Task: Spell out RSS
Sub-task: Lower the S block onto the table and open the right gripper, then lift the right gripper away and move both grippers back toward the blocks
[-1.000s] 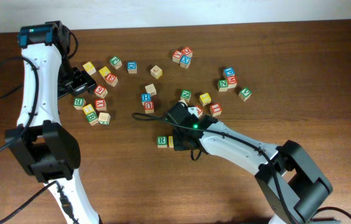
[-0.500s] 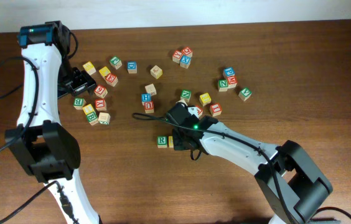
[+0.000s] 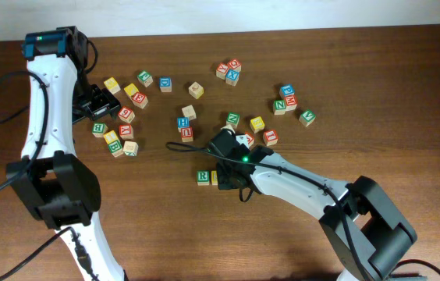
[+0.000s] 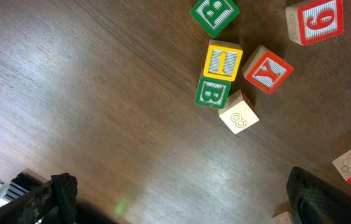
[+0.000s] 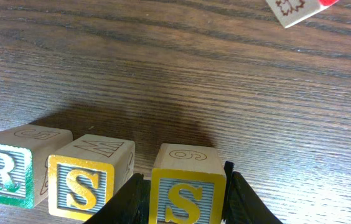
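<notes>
Left gripper (image 4: 182, 190): one; its two dark fingers (image 4: 60, 198) stand wide apart at the bottom corners of the left wrist view, with a cube's corner showing beside the right finger. The frame cuts off both fingers.
Cubes under the left wrist camera: six show a face.
- green cube (image 4: 215, 14): at the top edge, letter hard to read.
- yellow "1" cube (image 4: 223, 61): touches the green "B" cube (image 4: 213, 93) below it.
- bare-wood "8" cube (image 4: 238, 116): sits at the corner of the "B" cube.
- red "Y" cube (image 4: 267, 68): just right of the "1".
- red numeral cube (image 4: 315, 22): reads 6 or 9, I cannot tell which.
- Scraps of further cubes at the right edge are unreadable.
Task cubes: three, in a row at the table's lower middle.
R cube (image 5: 2, 172): one, leftmost; white face, green border, green "R". Its left side is cut off.
first S cube (image 5: 82, 186): yellow border, striped face, yellow "S"; close against the R cube. Its top is engraved with an M or a W.
second S cube (image 5: 187, 163): same colours, a small gap to the right of the first. Its top is engraved 6 or 9. Its base is out of frame, so whether it touches the table is unclear.
Right gripper (image 5: 185, 194): one; fingers pinch the second S cube by its left and right sides. In the overhead view the gripper hides that cube.
Corner cube (image 5: 294, 9): at the top right of the right wrist view, mostly cut off; pale face with an engraved drawing.
</notes>
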Motion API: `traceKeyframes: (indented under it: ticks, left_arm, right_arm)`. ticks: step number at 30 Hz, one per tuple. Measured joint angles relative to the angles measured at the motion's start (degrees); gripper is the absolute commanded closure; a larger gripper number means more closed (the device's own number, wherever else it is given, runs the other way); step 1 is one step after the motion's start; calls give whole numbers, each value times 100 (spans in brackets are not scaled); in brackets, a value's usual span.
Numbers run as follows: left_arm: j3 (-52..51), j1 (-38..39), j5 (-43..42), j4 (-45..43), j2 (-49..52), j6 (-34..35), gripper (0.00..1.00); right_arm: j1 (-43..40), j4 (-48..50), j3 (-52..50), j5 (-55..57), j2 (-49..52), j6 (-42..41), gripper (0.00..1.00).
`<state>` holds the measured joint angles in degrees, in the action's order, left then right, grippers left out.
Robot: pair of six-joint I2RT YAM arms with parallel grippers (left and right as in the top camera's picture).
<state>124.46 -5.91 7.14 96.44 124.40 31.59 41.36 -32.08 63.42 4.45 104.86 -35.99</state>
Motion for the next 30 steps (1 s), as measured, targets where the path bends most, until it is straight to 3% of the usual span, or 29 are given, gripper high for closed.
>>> traceKeyframes:
  ticks: [3, 20, 30]
  left_arm:
    - [0, 0, 0, 0, 0, 0, 1]
    - [0, 0, 0, 0, 0, 0, 1]
    - [0, 0, -2, 0, 0, 0, 1]
  right_arm:
    - [0, 0, 0, -42, 0, 13, 59]
    - [0, -4, 0, -85, 0, 9, 53]
    - [0, -857, 535, 166, 7, 22, 53]
